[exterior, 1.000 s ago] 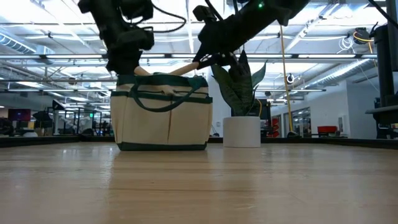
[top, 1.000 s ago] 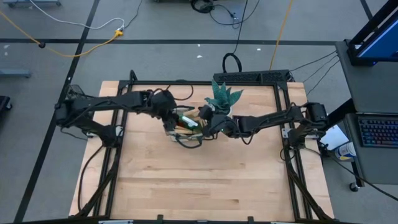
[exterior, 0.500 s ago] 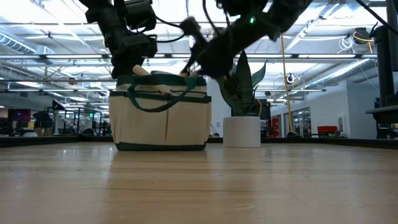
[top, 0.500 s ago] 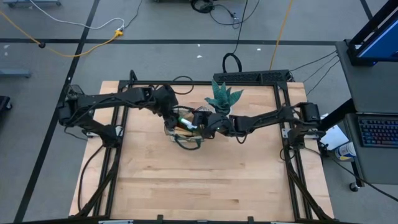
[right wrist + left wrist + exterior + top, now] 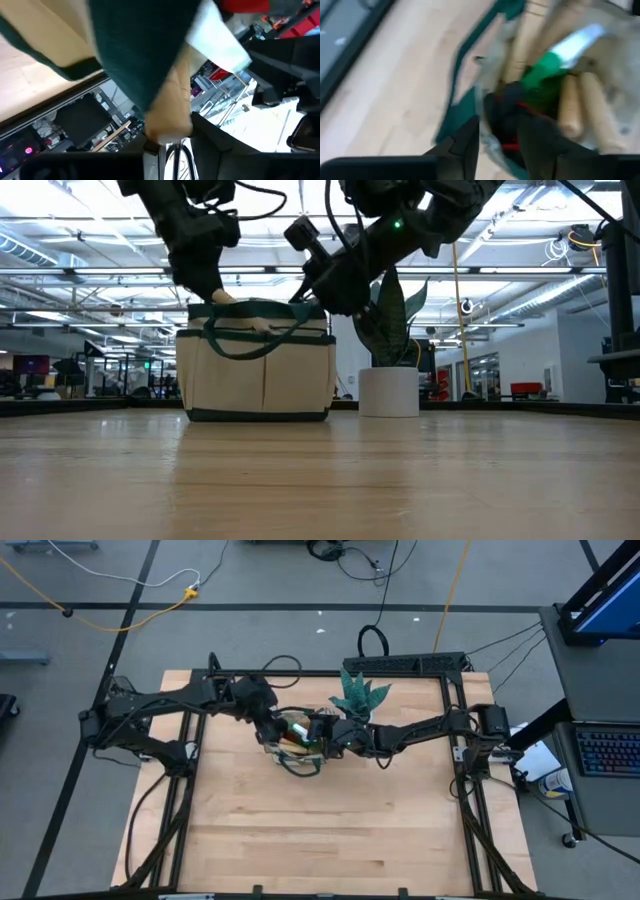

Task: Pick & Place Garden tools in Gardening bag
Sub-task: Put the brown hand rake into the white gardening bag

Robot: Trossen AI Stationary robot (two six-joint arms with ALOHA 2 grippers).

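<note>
The wooden table [image 5: 300, 840] carries little apart from the gardening bag [image 5: 258, 370], which stands upright toward the far side of the table, a little left of centre, with a teal spiky plant in a white pot [image 5: 388, 392] just to its right. No loose tool shows on the bare wood in the high or low views, so by the look of it the packing is nearly finished.

Both arms reach in over the bag's open top. The left gripper [image 5: 496, 137] hovers at the bag's left rim. Its fingers stand somewhat apart with nothing between them, and they look down on what is already inside: wooden handles [image 5: 592, 112] lying side by side, a green spray bottle [image 5: 555, 62] and red-black gloves [image 5: 512, 117] tucked against the bag's wall.

The right gripper [image 5: 322, 730] comes in from the right over the bag's mouth. Its wrist view shows a pale wooden handle [image 5: 167, 107] running out from between the fingers, beside the bag's dark green trim [image 5: 135, 50]. It appears to be closed on this tool, though the exact contact is hidden.

What seems left is to lower this last tool fully into the bag, release it, and draw both arms clear.
</note>
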